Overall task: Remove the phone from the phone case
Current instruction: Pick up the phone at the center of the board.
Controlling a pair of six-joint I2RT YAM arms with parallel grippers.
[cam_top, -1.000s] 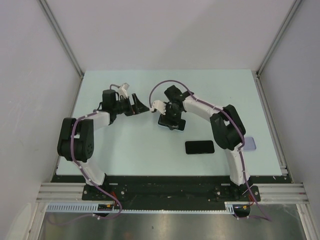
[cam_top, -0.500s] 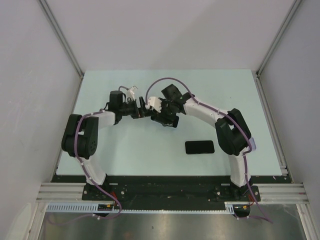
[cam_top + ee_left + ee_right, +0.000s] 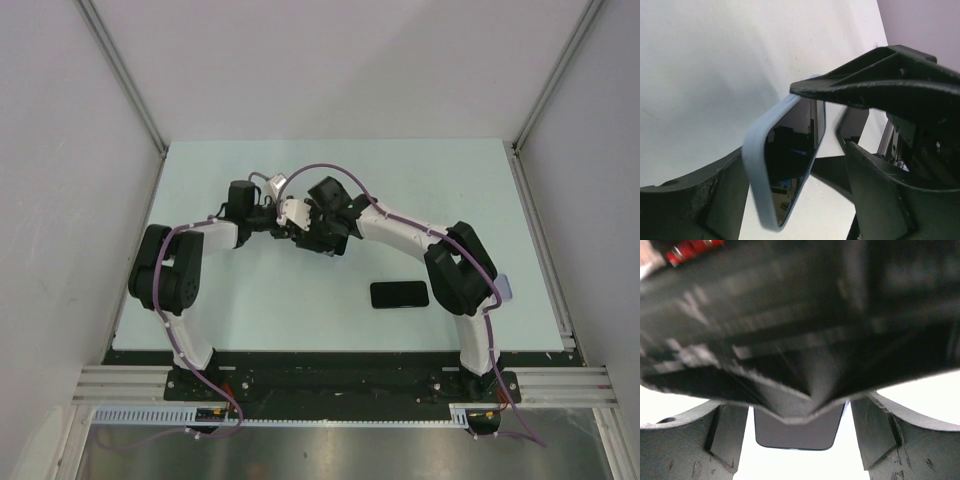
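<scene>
The right gripper [image 3: 799, 422] grips the phone [image 3: 799, 439] between its jaws. The left gripper [image 3: 796, 160] has its jaws apart, the pale-blue phone case [image 3: 756, 165] between them.

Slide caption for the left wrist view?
Dark-screened phone in pale blue case, tilted inside the open left tool; right tool grips its top.

You see a pale blue rim on the phone case [image 3: 752, 165] around a glossy black phone screen [image 3: 790, 170]. The table [image 3: 250, 300] is pale mint green. The flat rectangle [image 3: 399, 294] at near right is plain black, and the cable [image 3: 335, 167] is purple.
</scene>
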